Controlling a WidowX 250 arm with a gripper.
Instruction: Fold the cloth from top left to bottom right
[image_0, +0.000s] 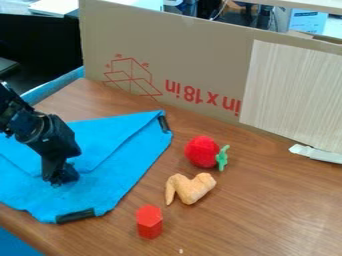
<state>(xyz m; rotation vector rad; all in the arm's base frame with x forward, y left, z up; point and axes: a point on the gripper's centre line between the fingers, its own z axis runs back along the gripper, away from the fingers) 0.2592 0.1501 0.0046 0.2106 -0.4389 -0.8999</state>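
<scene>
Blue cloth (127, 172) lying on the left of the table (267, 210), with creases and dark strips at two corners, black gripper (61, 179) low over it, whether wide or narrow I cannot tell, then red block (149, 222), toy wing (192, 188), strawberry (202, 151).

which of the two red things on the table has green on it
The round toy strawberry, with its green top; the hexagonal block is red all over.
</scene>
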